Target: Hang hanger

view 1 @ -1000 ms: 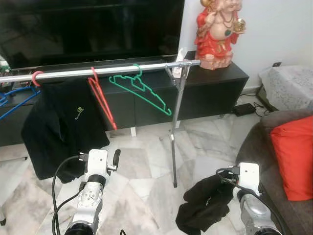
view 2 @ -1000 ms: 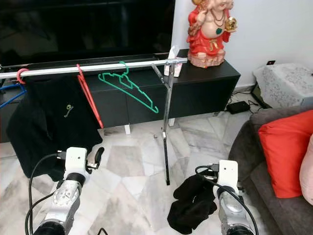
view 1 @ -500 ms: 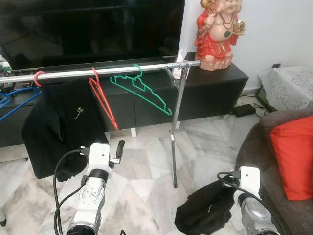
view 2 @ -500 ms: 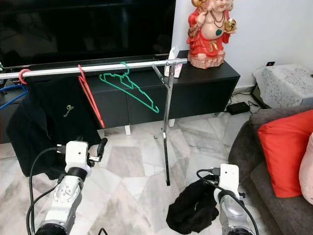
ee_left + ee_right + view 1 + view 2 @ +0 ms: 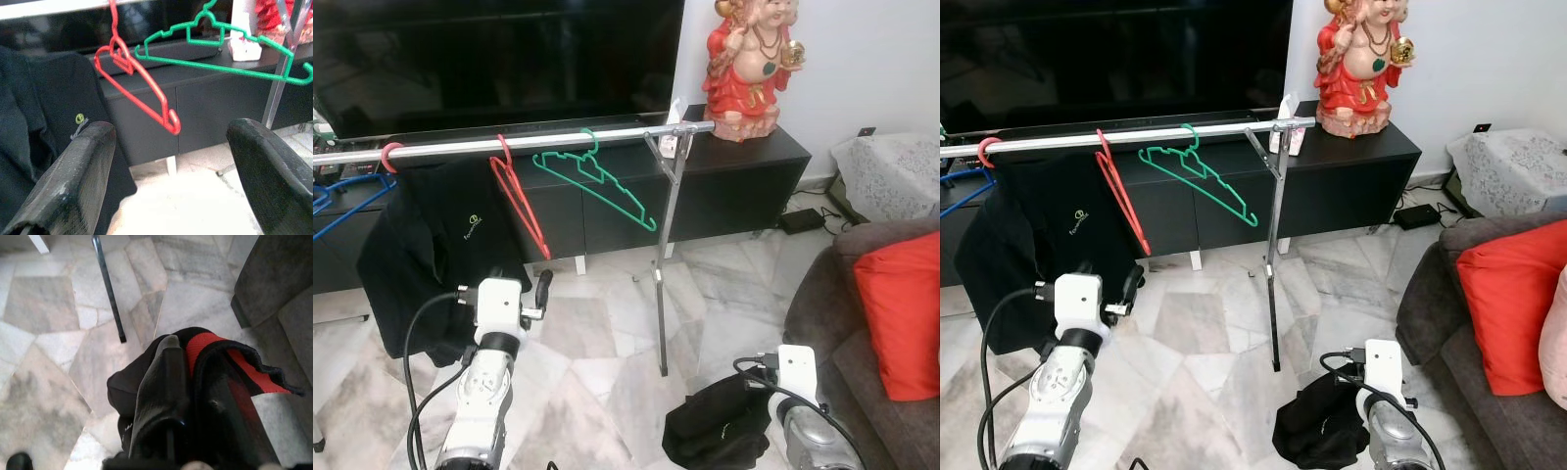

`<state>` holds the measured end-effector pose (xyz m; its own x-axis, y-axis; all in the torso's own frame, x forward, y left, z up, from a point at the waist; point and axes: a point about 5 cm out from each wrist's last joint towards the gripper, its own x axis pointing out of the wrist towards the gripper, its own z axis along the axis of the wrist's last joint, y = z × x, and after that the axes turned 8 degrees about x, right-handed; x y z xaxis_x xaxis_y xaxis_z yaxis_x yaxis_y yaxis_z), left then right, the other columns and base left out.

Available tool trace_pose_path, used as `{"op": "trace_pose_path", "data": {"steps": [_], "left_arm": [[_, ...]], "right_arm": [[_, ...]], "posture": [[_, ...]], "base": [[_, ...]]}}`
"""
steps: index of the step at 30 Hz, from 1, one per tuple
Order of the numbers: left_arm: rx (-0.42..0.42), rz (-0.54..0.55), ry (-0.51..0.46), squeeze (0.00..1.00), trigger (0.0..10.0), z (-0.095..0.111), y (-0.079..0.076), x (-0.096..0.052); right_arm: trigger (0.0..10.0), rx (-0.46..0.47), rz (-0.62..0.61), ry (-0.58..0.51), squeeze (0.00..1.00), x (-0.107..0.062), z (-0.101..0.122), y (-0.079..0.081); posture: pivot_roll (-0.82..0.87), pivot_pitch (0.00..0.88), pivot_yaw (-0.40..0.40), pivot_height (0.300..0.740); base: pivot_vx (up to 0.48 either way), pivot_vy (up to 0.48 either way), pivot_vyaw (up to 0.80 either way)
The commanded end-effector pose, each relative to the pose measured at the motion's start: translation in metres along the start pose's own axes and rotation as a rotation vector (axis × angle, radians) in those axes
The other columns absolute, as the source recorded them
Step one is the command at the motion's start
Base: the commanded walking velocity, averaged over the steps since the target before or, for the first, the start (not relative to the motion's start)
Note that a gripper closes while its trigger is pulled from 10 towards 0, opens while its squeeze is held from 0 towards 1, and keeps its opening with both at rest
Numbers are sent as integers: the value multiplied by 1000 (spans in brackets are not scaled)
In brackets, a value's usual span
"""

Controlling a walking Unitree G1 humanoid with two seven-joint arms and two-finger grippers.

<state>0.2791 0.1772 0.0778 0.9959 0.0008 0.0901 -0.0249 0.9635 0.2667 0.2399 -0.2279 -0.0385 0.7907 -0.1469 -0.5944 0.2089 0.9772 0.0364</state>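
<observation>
Lower right of the frame, the right gripper pinches a limp black garment around a red hanger; the left gripper gapes toward a thin red plastic hanger on the metal rail.

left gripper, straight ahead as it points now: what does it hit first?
Probably the red hanger. It hangs nearest the middle between the open left gripper fingers, with the dark cabinet behind it. Depth is unclear, so it might pass just under the hanger's lower tip.

rail's left end cut off, red hanger mostly wrapped in garment
</observation>
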Motion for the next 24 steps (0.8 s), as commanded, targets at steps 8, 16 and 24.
{"op": "trace_pose_path", "data": {"steps": [8,16,24], "left_arm": [[-7,-3,11,0,10000,5,1,-7],[-5,-20,17,0,10000,9,0,-4],[0,-15,12,0,10000,12,4,-3]], "right_arm": [[10000,-44,16,77,0,-5,-19,-1],[10000,2,-15,60,0,-11,-26,-14],[10000,20,-39,60,0,-12,-29,-13]], "posture": [[-89,0,-58,740],[-108,0,-47,740],[-90,0,-47,740]], "base": [[289,0,52],[309,0,0],[317,0,0]]}}
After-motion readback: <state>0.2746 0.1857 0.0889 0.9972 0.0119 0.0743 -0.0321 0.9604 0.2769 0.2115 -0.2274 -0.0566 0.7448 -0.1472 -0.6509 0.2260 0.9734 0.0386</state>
